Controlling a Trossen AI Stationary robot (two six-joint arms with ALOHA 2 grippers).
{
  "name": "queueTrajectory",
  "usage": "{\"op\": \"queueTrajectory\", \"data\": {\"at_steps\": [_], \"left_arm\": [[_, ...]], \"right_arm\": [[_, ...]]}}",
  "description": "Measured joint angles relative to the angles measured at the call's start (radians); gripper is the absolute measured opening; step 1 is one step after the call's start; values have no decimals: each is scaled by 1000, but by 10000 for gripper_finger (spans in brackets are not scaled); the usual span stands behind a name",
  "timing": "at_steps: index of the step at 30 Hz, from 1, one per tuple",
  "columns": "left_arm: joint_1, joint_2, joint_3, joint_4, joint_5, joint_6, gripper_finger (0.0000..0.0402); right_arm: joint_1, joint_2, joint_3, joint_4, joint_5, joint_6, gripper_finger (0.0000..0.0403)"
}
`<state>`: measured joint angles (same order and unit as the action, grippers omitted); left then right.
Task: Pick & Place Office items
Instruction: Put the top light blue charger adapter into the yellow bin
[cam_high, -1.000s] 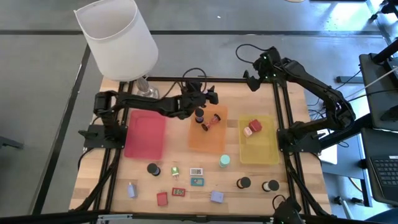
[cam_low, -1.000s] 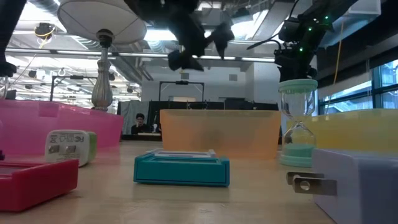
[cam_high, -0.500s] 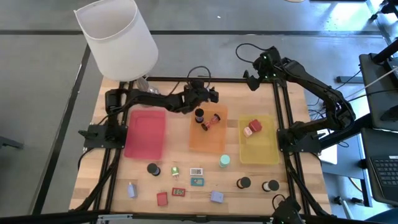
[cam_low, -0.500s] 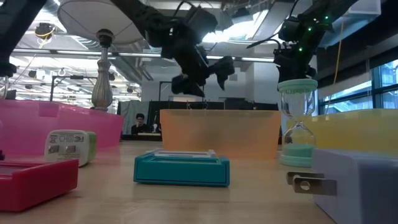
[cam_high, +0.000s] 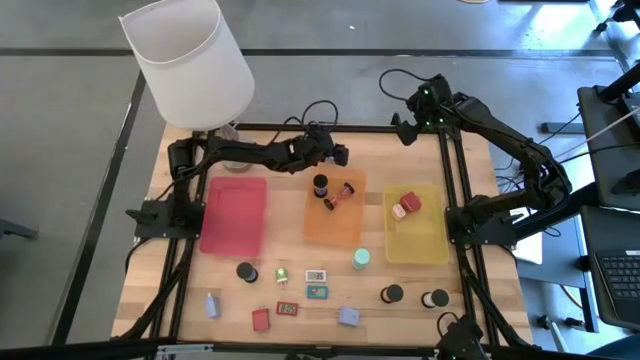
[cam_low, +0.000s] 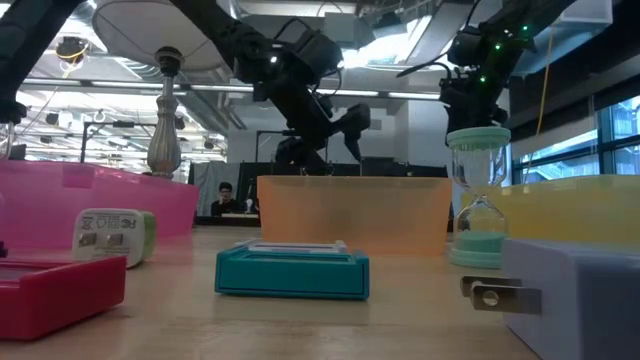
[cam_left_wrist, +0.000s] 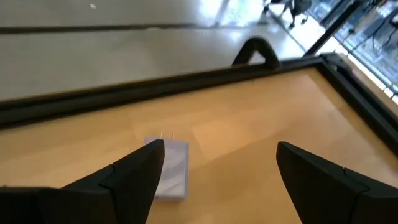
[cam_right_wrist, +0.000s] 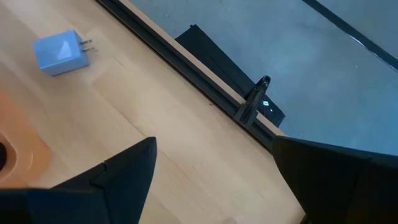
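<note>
Wooden counter (cam_high: 190, 290) with a black frame; white-shaded lamp (cam_high: 188, 62) stands at its far left corner. Three flat trays sit in a row mid-counter: pink tray (cam_high: 234, 215) on the left, orange tray (cam_high: 332, 222) in the middle, yellow tray (cam_high: 417, 232) on the right. Left claw (cam_high: 338, 155) hangs over the far edge of the orange tray, fingers spread wide, holding nothing. Right claw (cam_high: 403, 128) is parked near the far right corner of the counter, also wide open and empty. In the orange tray: a black round bottle (cam_high: 320, 185) and a red-and-black piece (cam_high: 345, 191) just beside it. In the yellow tray: a red-and-white piece (cam_high: 406, 206). Just beyond the orange tray: a lavender plug adapter. The rest lie on the near half of the counter: teal hourglass (cam_high: 361, 259) just beside the near edge of the orange and yellow trays, black round items (cam_high: 245, 271), (cam_high: 391, 294), (cam_high: 437, 298), small green item (cam_high: 282, 274), white flat rectangle (cam_high: 316, 275), teal flat rectangle (cam_high: 317, 293), red flat rectangle (cam_high: 288, 309), red block (cam_high: 261, 319), two lavender plug adapters (cam_high: 212, 304), (cam_high: 348, 316).
</note>
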<state>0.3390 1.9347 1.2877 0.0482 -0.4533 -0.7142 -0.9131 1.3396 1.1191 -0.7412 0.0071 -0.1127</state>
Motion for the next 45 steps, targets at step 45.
{"op": "queueTrajectory", "data": {"at_steps": [45], "left_arm": [[5,202,0,152,-53,19,308]], "right_arm": [[0,1,0,120,-233,71,323]]}}
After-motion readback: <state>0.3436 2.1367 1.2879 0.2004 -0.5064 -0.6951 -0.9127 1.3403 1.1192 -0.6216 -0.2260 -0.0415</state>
